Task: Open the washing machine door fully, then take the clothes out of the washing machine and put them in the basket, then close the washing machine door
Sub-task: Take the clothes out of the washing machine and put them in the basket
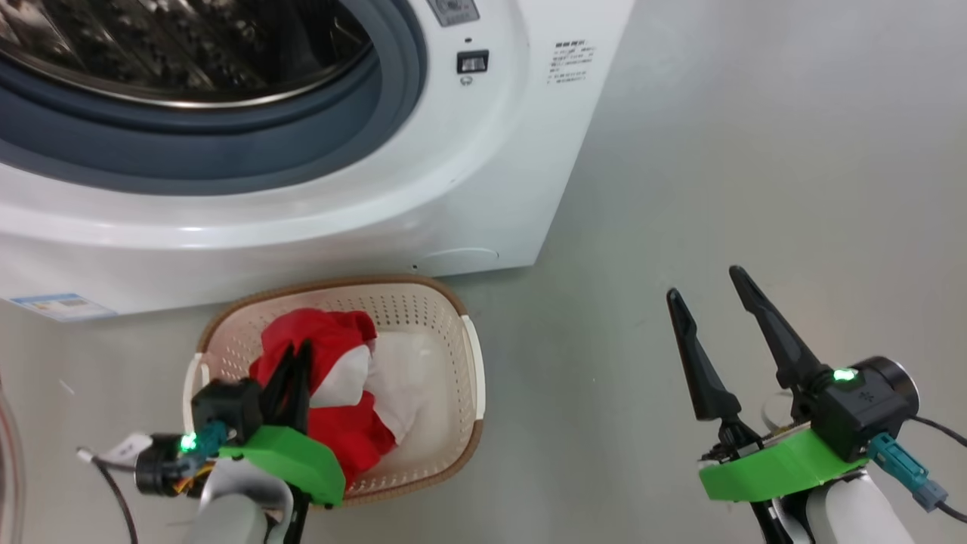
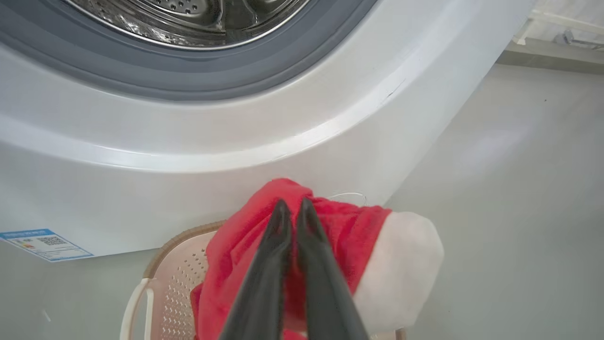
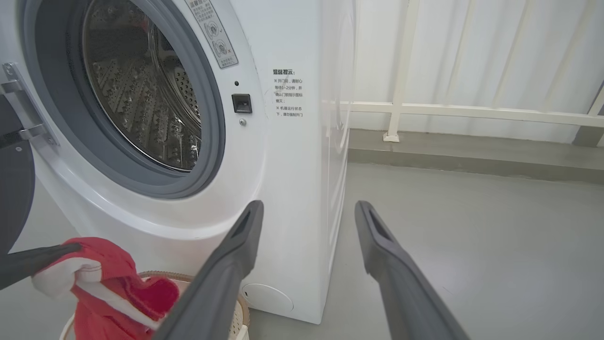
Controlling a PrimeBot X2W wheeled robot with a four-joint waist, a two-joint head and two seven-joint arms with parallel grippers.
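Note:
The washing machine (image 1: 317,196) stands with its drum (image 3: 141,94) open, and the steel inside looks bare. Its door (image 3: 12,189) hangs open at the left edge of the right wrist view. In front of the machine the cream basket (image 1: 423,306) sits on the floor with red and white clothes (image 1: 332,332) in it. My left gripper (image 1: 302,351) is shut on a red garment with a white cuff (image 2: 349,231), holding it just above the basket (image 2: 177,278). My right gripper (image 1: 704,283) is open and holds nothing, off to the right over bare floor.
Grey floor (image 1: 718,151) stretches to the right of the machine. A pale railing and wall (image 3: 448,111) run behind it. A blue label (image 1: 64,306) is stuck low on the machine's front. The basket nearly touches the machine's base.

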